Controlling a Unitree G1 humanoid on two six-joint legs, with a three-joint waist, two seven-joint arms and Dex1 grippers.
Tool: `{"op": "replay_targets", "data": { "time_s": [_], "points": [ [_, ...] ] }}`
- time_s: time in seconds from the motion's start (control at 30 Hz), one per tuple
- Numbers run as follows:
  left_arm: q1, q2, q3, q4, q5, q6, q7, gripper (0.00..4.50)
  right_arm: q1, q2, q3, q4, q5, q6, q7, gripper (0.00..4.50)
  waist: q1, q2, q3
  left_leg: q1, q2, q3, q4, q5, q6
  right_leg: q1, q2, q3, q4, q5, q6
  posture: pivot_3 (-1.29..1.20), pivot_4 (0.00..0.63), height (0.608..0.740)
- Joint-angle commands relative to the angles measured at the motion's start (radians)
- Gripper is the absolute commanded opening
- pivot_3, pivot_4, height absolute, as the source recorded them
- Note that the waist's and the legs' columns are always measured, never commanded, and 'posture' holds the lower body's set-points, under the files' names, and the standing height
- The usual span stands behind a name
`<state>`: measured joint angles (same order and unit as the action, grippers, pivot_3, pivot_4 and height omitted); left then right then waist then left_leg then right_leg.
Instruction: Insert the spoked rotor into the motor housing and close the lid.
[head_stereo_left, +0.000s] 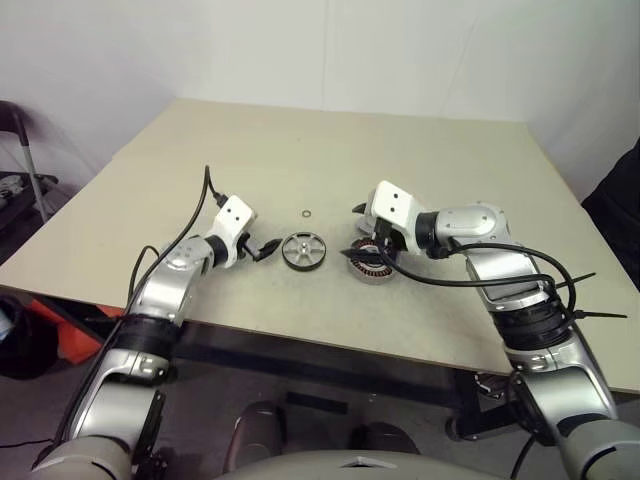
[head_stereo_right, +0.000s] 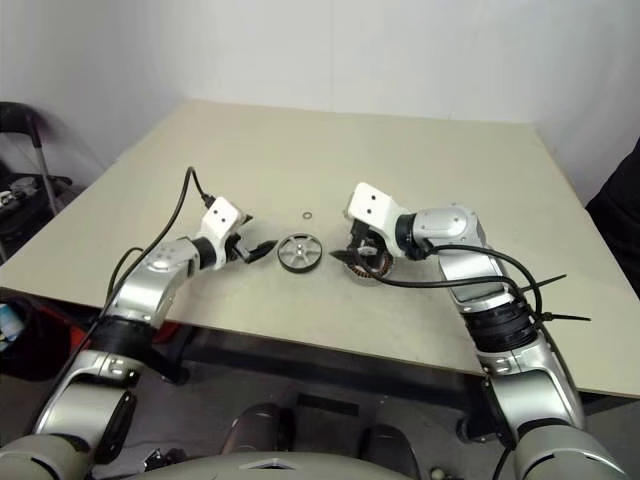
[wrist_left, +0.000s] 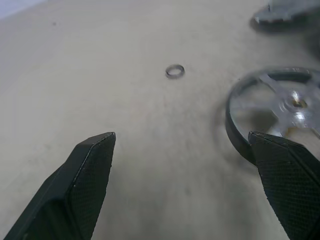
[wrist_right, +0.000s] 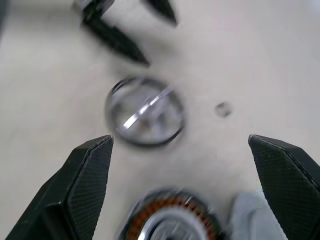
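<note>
With both grippers' fingers spread wide and empty, best to straddle the black-rimmed, silver-spoked rotor (head_stereo_left: 303, 251) squarely with the left gripper (head_stereo_left: 268, 248) before lifting toward the copper-wound silver motor housing (head_stereo_left: 370, 268) under the right gripper (head_stereo_left: 362, 232).

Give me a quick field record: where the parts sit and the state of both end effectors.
rotor: spoked rotor flat on the table, not held
housing: motor housing beside the rotor, under the right end effector, copper winding showing
small ring: loose, beyond the rotor
left end effector: open, just left of the rotor
right end effector: open, holding nothing
insertion: not yet done
</note>
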<state>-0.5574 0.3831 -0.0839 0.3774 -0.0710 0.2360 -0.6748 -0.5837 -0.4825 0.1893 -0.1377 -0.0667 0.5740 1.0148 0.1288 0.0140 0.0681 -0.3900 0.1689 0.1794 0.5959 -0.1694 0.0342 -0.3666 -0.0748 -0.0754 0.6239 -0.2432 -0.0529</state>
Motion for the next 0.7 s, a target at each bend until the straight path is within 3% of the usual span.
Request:
{"op": "replay_targets", "data": {
  "time_s": [0.03,0.37,0.7],
  "points": [
    [-0.097,-0.033,0.03,0.074,-0.012,-0.04,0.034,4.5,0.012,0.031,-0.06,-0.055,0.04,0.039,-0.097,4.44,-0.002,0.0,0.0,0.0,0.0,0.0,0.0,0.0,0.0,0.0,0.0,0.0,0.0,0.0,0.0,0.0,0.0,0.74],
    [-0.39,-0.174,0.069,0.557,0.017,-0.125,0.18,4.5,0.099,0.02,-0.115,-0.129,0.101,0.098,-0.228,4.44,0.003,0.0,0.0,-0.002,-0.001,0.0,-0.001,0.0,0.0,-0.001,0.0,0.0,-0.002,0.0,0.0,0.0,0.0,0.74],
    [-0.496,-0.233,0.061,0.846,0.076,-0.146,0.26,4.5,0.106,0.01,-0.135,-0.116,0.14,0.119,-0.305,4.44,0.008,-0.001,0.0,-0.003,-0.001,0.0,-0.001,0.0,0.001,-0.002,0.0,-0.001,-0.003,0.0,0.0,0.0,0.0,0.74]
  ]
}}
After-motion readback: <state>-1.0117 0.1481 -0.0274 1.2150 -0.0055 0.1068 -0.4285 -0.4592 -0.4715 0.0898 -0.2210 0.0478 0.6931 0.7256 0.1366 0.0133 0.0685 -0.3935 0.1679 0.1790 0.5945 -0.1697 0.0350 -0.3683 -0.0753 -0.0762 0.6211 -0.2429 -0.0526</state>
